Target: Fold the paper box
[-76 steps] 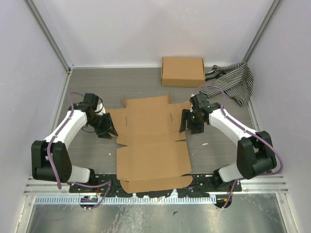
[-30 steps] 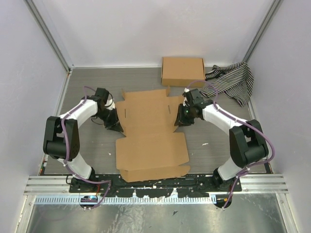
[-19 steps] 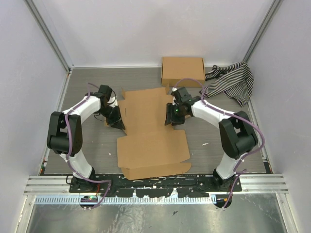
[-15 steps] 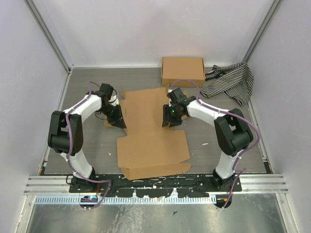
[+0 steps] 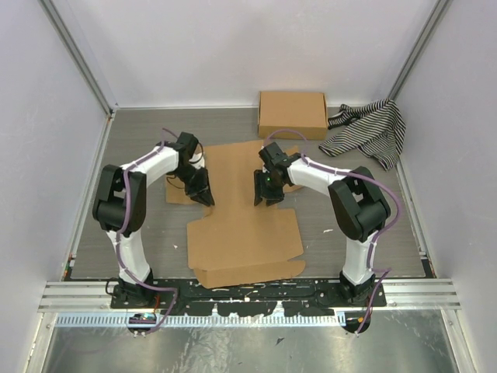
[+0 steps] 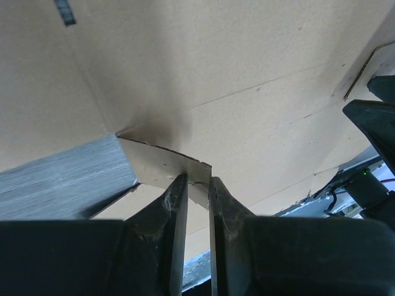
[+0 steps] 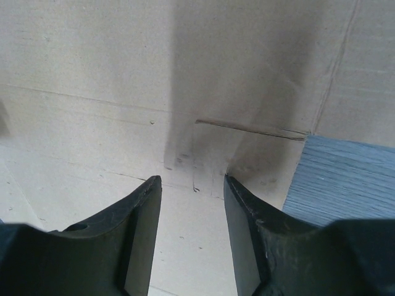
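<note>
The paper box (image 5: 245, 233) is a brown die-cut cardboard sheet lying mostly flat in the middle of the grey table. My left gripper (image 5: 205, 196) bears down on the left side of its far panel. In the left wrist view the fingers (image 6: 176, 203) stand a narrow gap apart. A raised flap corner (image 6: 162, 168) lies just past their tips, not pinched. My right gripper (image 5: 265, 196) is on the right side of the same panel. Its jaws (image 7: 192, 182) are open above bare cardboard (image 7: 123, 92), with nothing between them.
A ready-made flat brown box (image 5: 292, 114) lies at the back of the table. A black-and-white striped cloth (image 5: 369, 132) is bunched in the back right corner. White walls with metal posts close in the left, right and far sides.
Both grippers have swept inward over the sheet's far panel, toward each other, and the sheet has shifted a little away from the bases. Both pairs of jaws have closed further.
</note>
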`<state>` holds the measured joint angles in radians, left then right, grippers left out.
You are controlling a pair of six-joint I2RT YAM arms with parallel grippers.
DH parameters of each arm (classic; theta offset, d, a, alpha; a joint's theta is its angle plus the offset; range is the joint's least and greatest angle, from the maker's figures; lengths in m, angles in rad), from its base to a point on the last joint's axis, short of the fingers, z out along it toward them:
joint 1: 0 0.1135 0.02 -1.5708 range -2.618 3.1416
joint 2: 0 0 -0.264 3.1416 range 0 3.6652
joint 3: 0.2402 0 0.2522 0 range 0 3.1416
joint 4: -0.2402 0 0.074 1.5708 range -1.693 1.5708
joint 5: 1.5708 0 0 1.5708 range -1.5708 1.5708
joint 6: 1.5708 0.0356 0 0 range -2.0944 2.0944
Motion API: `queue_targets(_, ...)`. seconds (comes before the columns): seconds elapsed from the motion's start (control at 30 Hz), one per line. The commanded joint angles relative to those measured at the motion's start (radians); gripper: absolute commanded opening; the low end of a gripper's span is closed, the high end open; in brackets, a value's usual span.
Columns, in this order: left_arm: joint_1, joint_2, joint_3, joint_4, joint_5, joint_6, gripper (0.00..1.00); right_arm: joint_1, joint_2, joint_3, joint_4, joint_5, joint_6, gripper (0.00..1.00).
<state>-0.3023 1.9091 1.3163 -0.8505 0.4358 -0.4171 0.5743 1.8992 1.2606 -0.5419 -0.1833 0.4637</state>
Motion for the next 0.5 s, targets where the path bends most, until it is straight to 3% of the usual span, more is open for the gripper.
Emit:
queue_targets(0.0, -0.022, 0.069, 0.031, -0.039, -0.045, 0.001, 0.25, 0.008, -0.007, 0.022, -0.027, 0.033, 0.017, 0.51)
queue_targets(0.47, -0.035, 0.162, 0.17, -0.177, -0.118, 0.065, 0.34, 0.021, 0.053, 0.084, -0.066, 0.035, 0.024, 0.59)
